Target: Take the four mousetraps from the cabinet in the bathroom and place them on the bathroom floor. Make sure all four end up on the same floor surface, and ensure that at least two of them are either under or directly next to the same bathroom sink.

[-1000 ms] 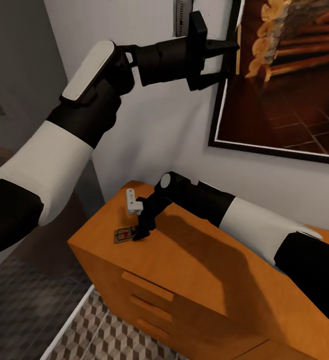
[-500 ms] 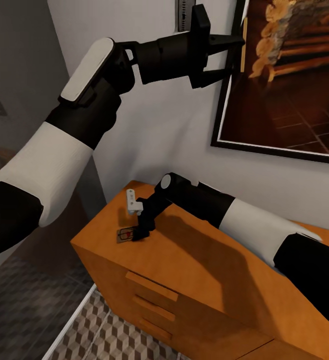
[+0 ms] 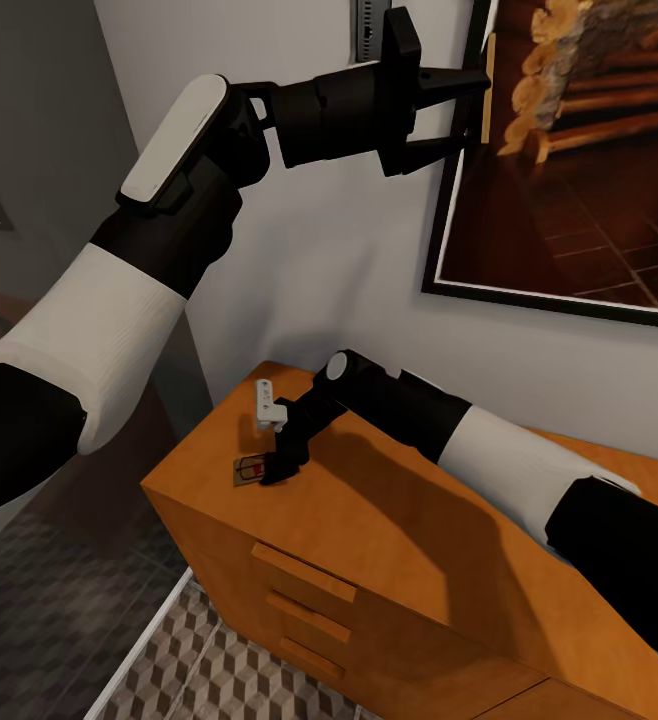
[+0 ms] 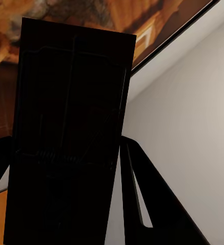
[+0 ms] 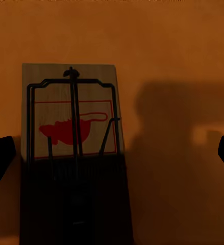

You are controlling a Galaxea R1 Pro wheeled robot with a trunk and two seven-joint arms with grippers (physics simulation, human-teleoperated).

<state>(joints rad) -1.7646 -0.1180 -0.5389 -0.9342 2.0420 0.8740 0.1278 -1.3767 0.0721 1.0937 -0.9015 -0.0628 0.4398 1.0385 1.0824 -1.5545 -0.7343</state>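
Down low, patterned floor tiles (image 3: 239, 670) wait at the cabinet's foot. On the cabinet (image 3: 389, 560) top, near its corner, the right end effector (image 3: 272, 470) stands over a mousetrap (image 3: 250, 468), fingertips spread wide to either side of it. The trap sits off-centre between them; close now and it may skid or tip off the edge. Up high, the left end effector (image 3: 464, 105) grips another mousetrap (image 4: 66, 138) beside the framed picture (image 3: 579, 150) — a bump could knock it loose.

Your head view evenly lit and sharp, right arm's (image 3: 489, 455) broad soft shadow across the cabinet (image 3: 409, 540) top, your right wrist view dim and amber, mousetrap (image 5: 71, 148) half in shade, your left wrist view backlit, held mousetrap (image 4: 66, 132) near black.
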